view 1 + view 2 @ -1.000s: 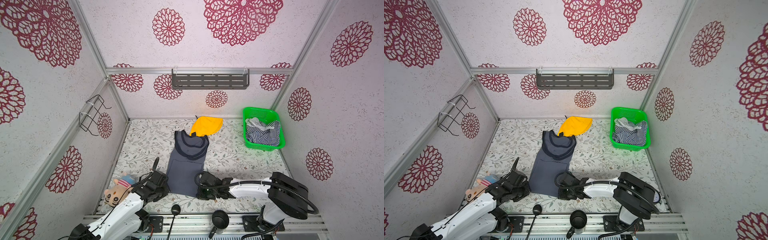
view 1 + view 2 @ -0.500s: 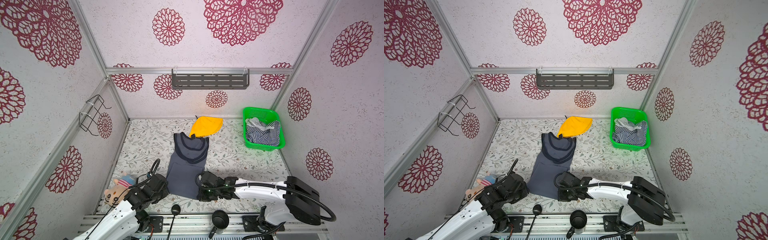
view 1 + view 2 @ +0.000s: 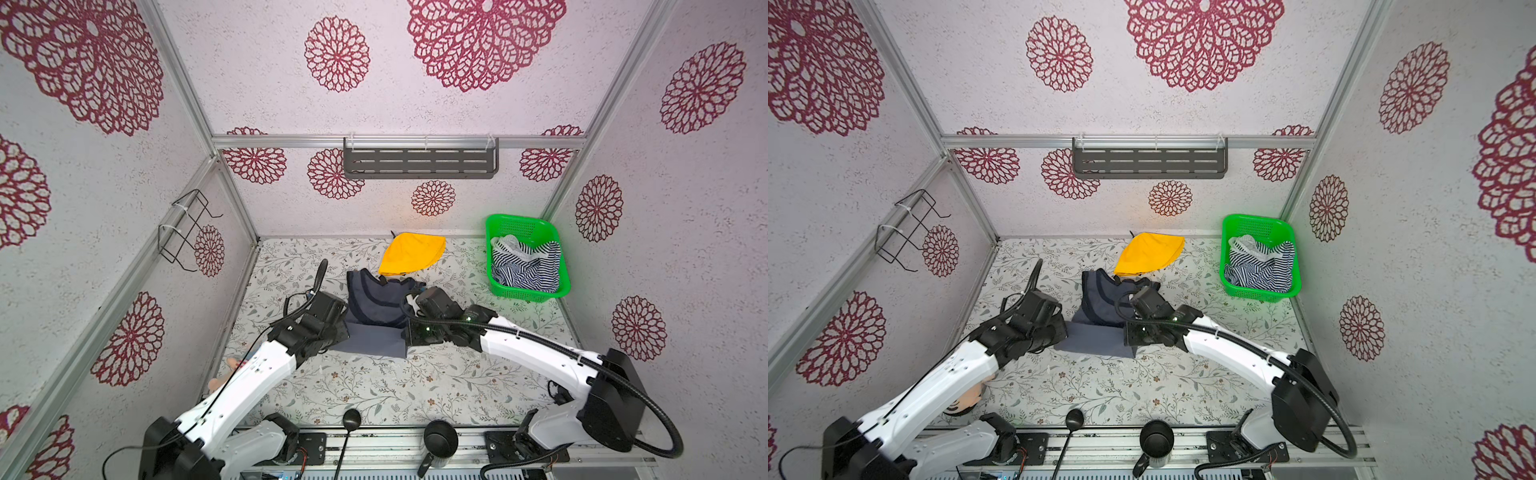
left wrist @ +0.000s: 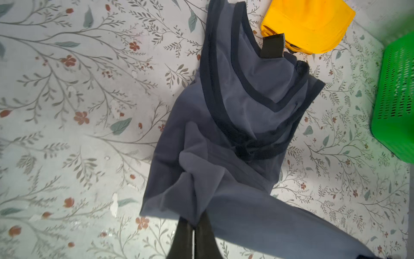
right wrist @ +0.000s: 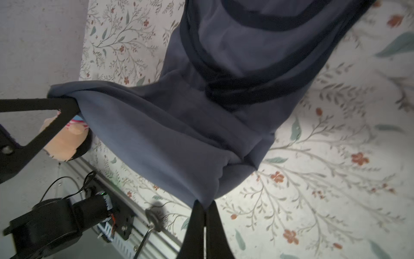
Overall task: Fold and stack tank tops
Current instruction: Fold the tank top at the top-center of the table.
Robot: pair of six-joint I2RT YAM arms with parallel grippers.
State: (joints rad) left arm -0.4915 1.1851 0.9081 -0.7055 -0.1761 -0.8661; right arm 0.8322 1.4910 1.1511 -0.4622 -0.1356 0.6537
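Observation:
The slate grey-blue tank top (image 3: 376, 309) (image 3: 1100, 307) lies mid-table, its navy-trimmed neck toward the back wall. Its hem is lifted off the table and held stretched between my two grippers. My left gripper (image 3: 341, 337) (image 4: 194, 224) is shut on the left hem corner. My right gripper (image 3: 405, 337) (image 5: 205, 205) is shut on the right hem corner. In the right wrist view the cloth (image 5: 201, 112) sags between the two grips. The striped tank top (image 3: 525, 266) (image 3: 1260, 266) lies crumpled in the green basket (image 3: 515, 218).
A yellow hat (image 3: 409, 253) lies just behind the grey top's neck. The green basket stands at the back right. A plush toy (image 3: 967, 399) sits at the front left under my left arm. A ladle (image 3: 351, 419) and a black mug (image 3: 440, 434) rest at the front rail.
Both grippers have risen from the front of the table and moved toward the back wall with the hem, so the grey top's lower part now folds up over itself.

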